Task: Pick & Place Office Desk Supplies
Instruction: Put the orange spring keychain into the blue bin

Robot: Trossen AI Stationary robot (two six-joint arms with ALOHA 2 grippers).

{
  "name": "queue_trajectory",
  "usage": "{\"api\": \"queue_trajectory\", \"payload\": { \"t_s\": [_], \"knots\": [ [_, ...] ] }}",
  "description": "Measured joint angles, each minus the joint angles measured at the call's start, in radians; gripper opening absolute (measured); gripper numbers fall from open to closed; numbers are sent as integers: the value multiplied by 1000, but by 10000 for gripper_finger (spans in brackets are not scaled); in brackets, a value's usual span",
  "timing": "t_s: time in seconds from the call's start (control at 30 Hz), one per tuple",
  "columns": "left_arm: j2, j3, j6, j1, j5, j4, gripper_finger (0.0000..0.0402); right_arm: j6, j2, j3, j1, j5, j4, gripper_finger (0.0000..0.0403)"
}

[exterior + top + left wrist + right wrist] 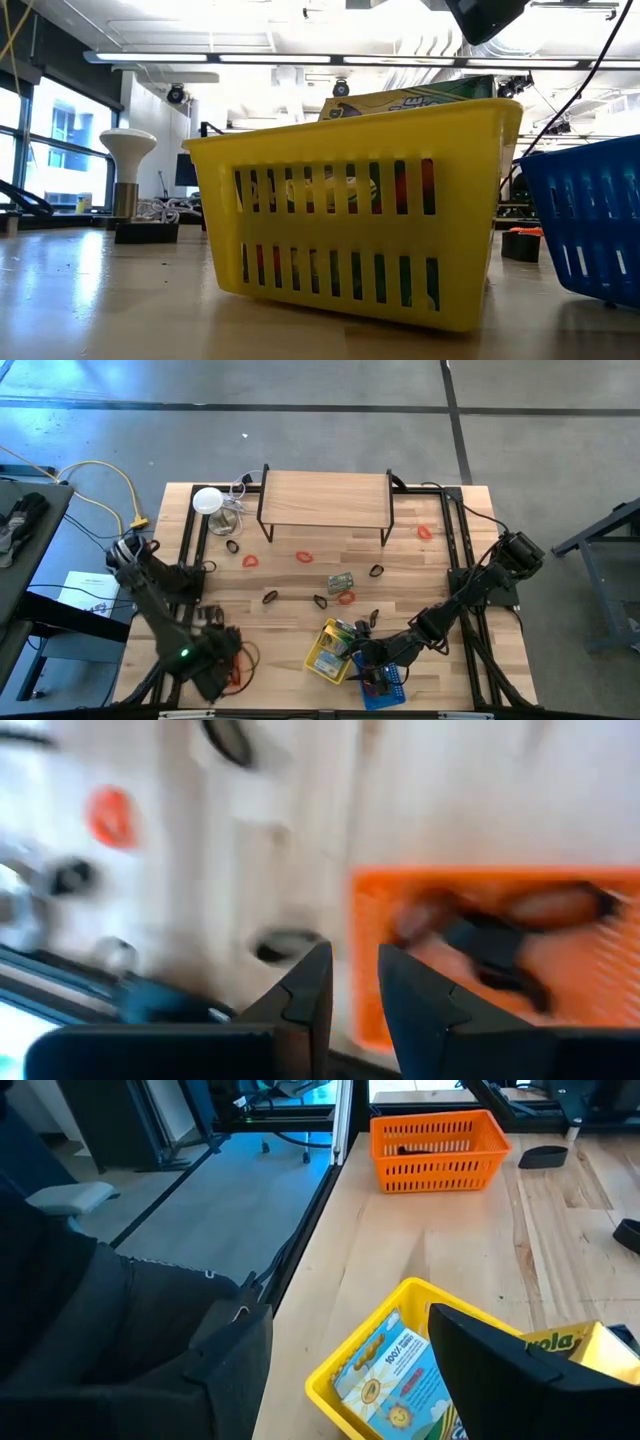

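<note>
Orange basket [495, 955] sits just under my left gripper [355, 985], jaws slightly apart, black clips [490, 945] inside it. My right gripper [350, 1370] hovers, jaws wide apart, over the yellow basket [400, 1370]; red bands [303, 556] lie scattered mid-worktop.

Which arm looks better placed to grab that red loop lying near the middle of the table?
Probably the right. Its gripper hangs open over the yellow basket, nearer the red loop. The left gripper is by the orange basket at the table's near left corner.
</note>
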Motion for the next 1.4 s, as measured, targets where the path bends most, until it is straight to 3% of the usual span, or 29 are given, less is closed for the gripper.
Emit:
{"api": "queue_trajectory", "payload": {
  "t_s": [0.27,0.4,0.57,0.73,1.0,1.13,1.4],
  "knots": [
    [-3,-18,375,163,-247,-88,77,19,0,0,0,-1,40,256],
    [-31,-37,533,299,-272,-98,77,26,0,0,1,-8,69,256],
    [-126,-97,602,518,-271,-92,77,44,0,0,1,-43,62,256],
    [-274,-219,609,715,-156,-2,77,56,0,0,1,-49,43,256],
    [-512,-497,775,885,31,385,77,79,0,0,1,-52,41,256],
    [-523,-590,686,988,38,428,77,115,0,0,1,-51,41,256],
    [-457,-599,661,1147,45,557,76,170,0,0,3,-50,42,256]
  ]
}}
